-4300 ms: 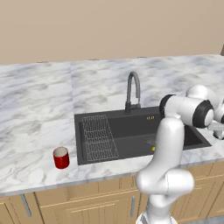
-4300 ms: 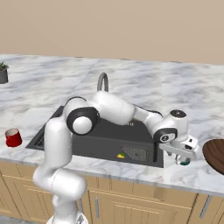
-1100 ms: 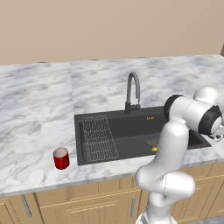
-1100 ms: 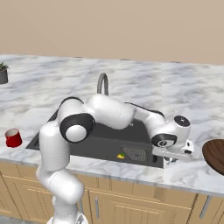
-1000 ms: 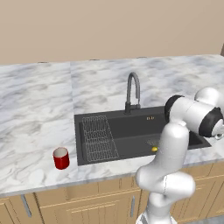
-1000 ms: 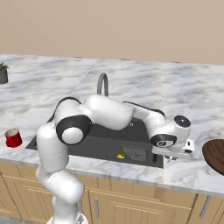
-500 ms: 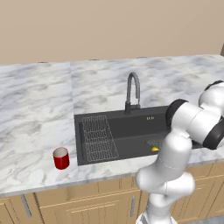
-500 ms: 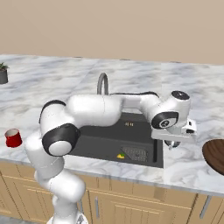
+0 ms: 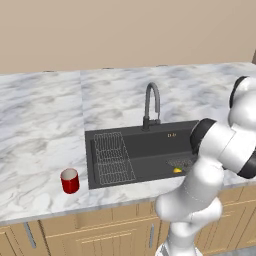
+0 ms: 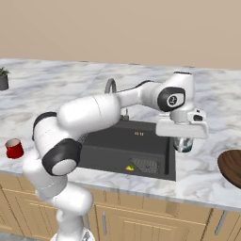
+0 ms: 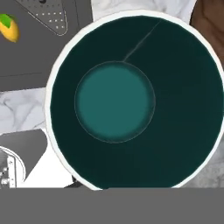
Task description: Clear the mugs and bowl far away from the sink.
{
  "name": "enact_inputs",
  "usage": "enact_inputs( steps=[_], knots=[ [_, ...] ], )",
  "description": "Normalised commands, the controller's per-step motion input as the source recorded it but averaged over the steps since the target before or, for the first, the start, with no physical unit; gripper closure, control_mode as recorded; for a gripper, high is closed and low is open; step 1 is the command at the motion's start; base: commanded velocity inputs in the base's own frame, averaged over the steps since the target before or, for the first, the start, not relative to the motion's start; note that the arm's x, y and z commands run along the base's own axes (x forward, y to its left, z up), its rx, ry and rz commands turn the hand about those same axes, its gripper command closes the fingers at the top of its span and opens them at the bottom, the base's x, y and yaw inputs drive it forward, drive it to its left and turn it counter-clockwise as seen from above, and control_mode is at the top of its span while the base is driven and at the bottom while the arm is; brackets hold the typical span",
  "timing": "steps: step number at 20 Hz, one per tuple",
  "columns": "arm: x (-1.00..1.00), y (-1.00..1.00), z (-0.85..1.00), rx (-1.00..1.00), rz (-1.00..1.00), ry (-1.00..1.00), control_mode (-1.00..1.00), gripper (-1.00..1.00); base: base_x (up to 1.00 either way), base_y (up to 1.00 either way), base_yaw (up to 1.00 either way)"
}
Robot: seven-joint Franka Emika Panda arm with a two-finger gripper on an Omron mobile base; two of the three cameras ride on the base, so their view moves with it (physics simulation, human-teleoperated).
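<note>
Claw (image 10: 183, 141) grips teal mug (image 10: 184, 145) beside bowl (image 10: 231, 169).

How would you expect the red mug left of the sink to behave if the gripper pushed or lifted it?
The red mug looks glossy, so it may slip in a light grip. It stands upright on flat marble, so a low push would probably slide it and a high one might tip it. On its side, its round body could roll.

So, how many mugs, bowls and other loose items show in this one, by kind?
Mugs: 2, the red mug left of the sink and a teal mug held by the gripper.
Bowls: 1, the wooden bowl.
Yellow item in the basin: 1.
Potted plant: 1.
Total: 5.
</note>
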Motion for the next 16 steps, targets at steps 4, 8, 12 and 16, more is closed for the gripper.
enact_inputs(
  steps=[4, 8, 12, 16],
  knots=[
    [-0.7, 0.42, 0.24, 0.0, 0.0, -0.15, -1.0, 1.0, 0.0, 0.0, 0.0],
    [-0.49, 0.56, 0.15, 0.0, 0.0, -0.25, -1.0, 1.0, 0.0, 0.0, 0.0],
    [-0.23, 0.57, 0.23, -0.09, 0.0, -0.17, -1.0, 1.0, 0.0, 0.0, 0.0],
    [-0.21, 0.52, 0.17, -0.13, 0.0, -0.02, -1.0, 1.0, 0.0, 0.0, 0.0]
  ],
)
